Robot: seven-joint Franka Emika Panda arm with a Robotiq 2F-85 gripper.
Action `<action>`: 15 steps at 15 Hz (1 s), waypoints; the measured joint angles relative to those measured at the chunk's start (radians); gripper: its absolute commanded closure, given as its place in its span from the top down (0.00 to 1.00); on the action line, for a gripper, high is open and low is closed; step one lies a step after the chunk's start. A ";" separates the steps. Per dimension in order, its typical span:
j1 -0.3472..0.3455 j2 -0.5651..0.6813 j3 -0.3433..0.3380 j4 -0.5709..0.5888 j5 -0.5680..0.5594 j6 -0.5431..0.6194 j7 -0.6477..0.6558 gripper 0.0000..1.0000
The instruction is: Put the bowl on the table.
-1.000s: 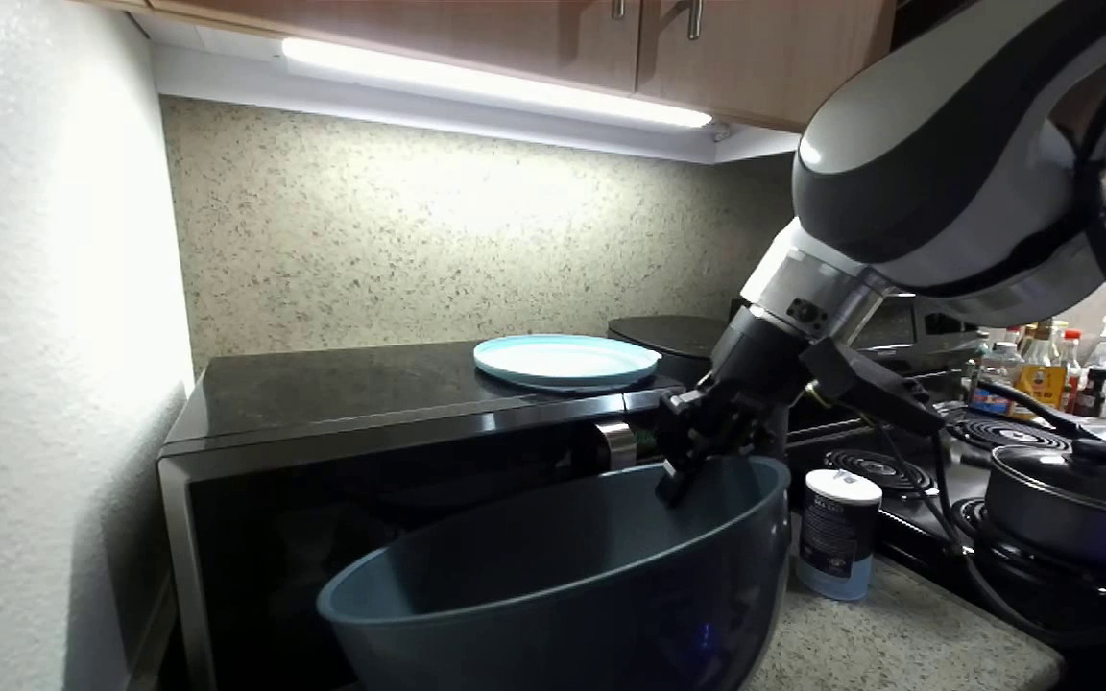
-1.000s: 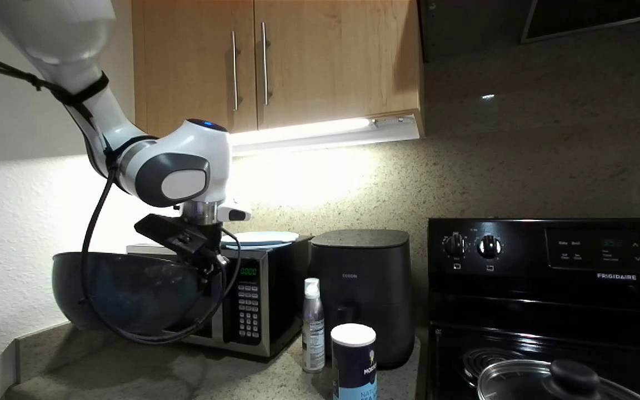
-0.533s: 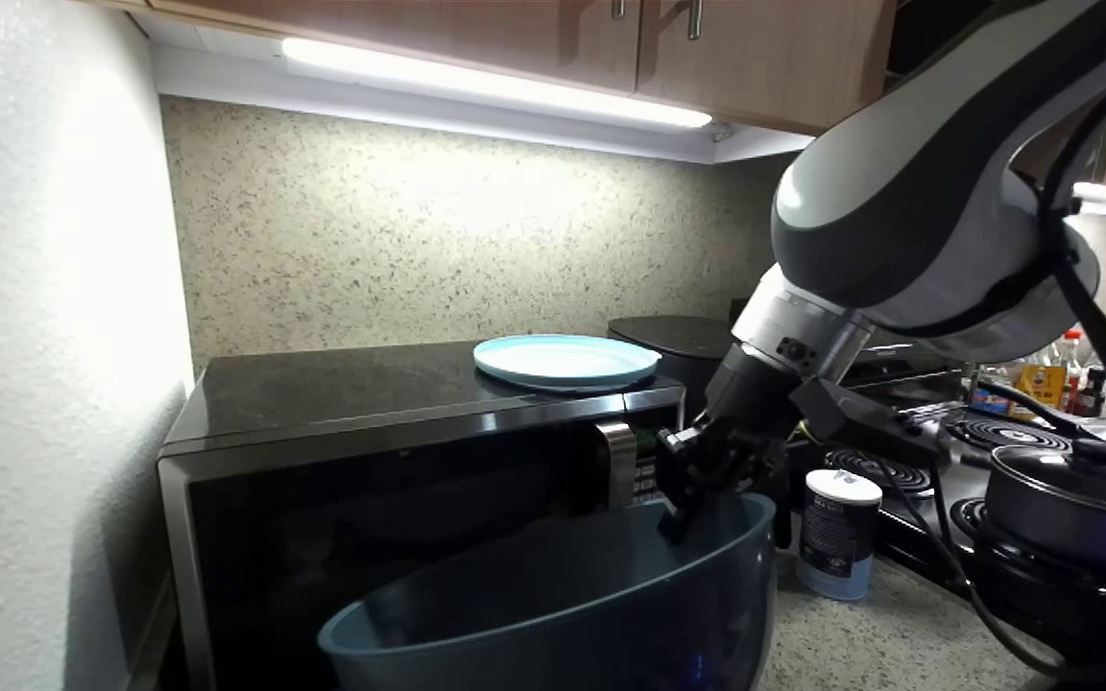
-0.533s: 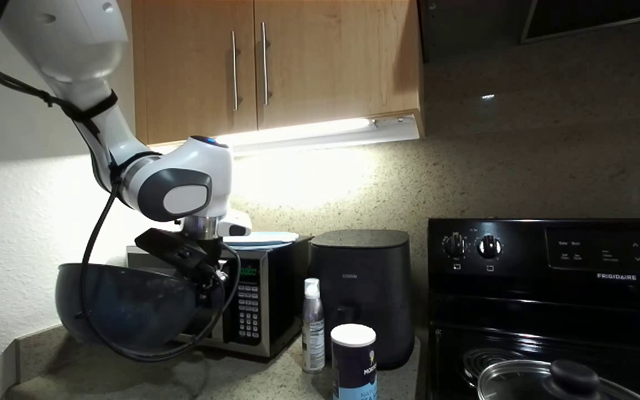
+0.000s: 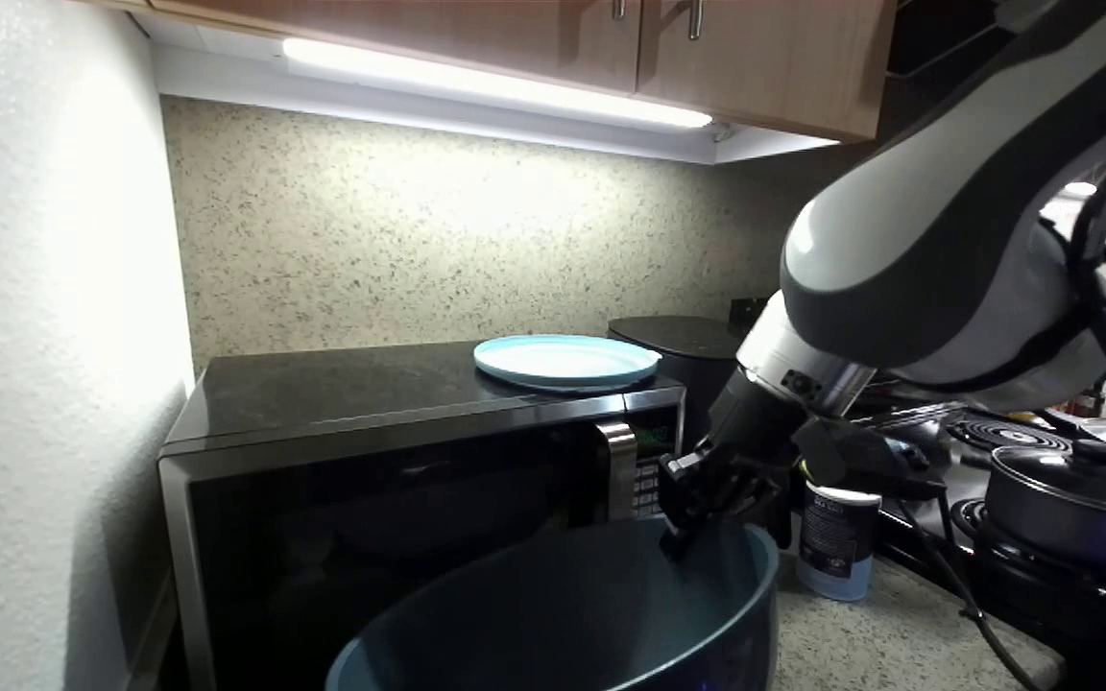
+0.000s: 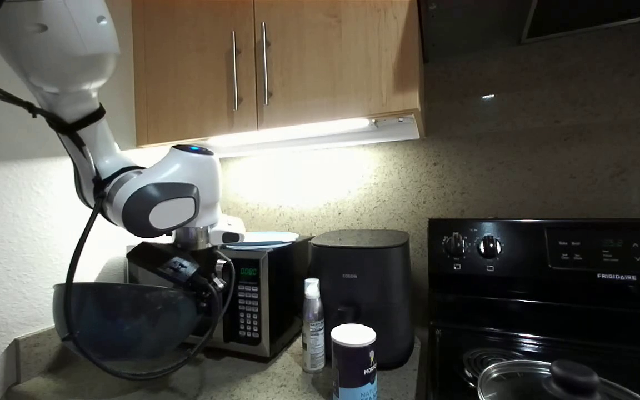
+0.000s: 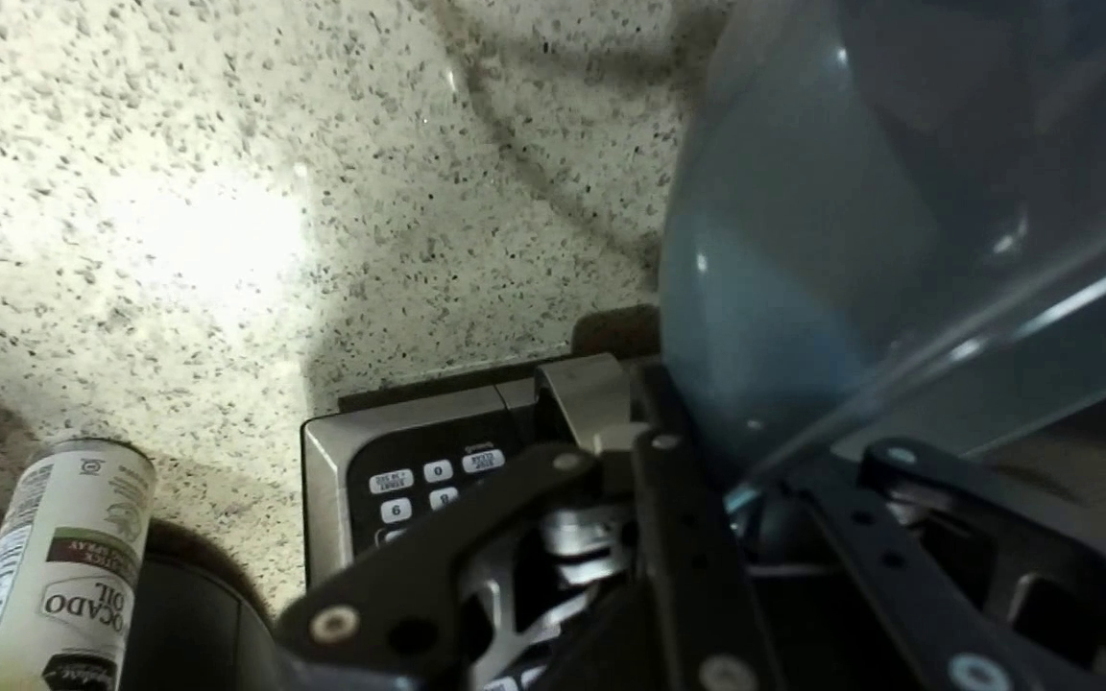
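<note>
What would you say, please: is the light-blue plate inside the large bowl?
No, in an exterior view the light-blue plate lies on top of the microwave, outside the bowl.

In an exterior view I see open tabletop [image 6: 242,383] in front of the microwave [image 6: 250,305], passable, left of the sea-salt canister [image 6: 353,361]. The microwave blocks behind the bowl [image 6: 131,319]; white wall [image 6: 9,222] shuts the left; avocado oil spray can [image 6: 313,336] and air fryer [image 6: 364,297] stand right. Up top, cabinet [image 6: 198,66] limits height; cable [image 6: 131,376] hangs across the bowl's near side.

Bowl [image 5: 563,614] cropped by picture edges in exterior, wrist views.
</note>
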 measured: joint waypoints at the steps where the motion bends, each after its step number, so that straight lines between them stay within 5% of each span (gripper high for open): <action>1: 0.005 0.009 0.013 -0.020 -0.009 0.052 0.018 0.08; 10: 0.010 0.143 0.078 -0.093 -0.061 0.382 0.123 0.08; 15: 0.018 0.165 0.080 -0.093 -0.061 0.410 0.140 0.07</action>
